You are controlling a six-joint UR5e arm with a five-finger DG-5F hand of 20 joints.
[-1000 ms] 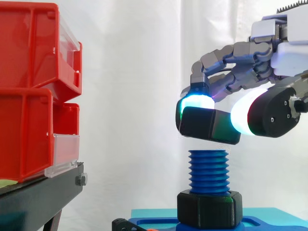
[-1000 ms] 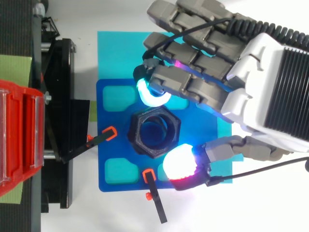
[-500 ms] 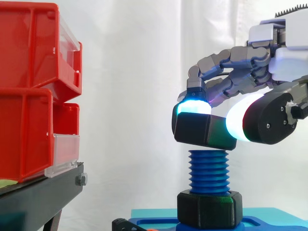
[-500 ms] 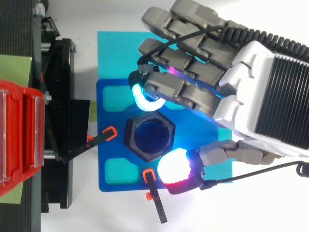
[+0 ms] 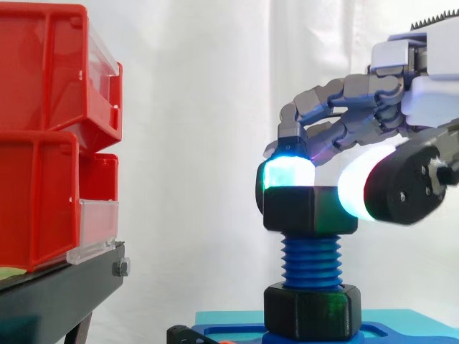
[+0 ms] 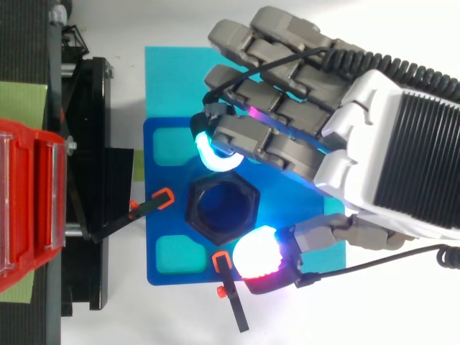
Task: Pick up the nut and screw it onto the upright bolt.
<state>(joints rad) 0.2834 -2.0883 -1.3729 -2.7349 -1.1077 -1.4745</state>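
One-nut grip: holds nut [image 5: 310, 209] between opposed pads [image 6: 255, 255], hand [image 6: 388, 165] curled round it. Sits level on bolt [image 5: 310, 261] top, bore centred over thread, probably for a clean first catch. Leaves lower thread bare; spinning down not yet done.

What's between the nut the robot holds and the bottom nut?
Bare threads of the blue bolt, from the held nut down to the bottom nut; the side view shows it.
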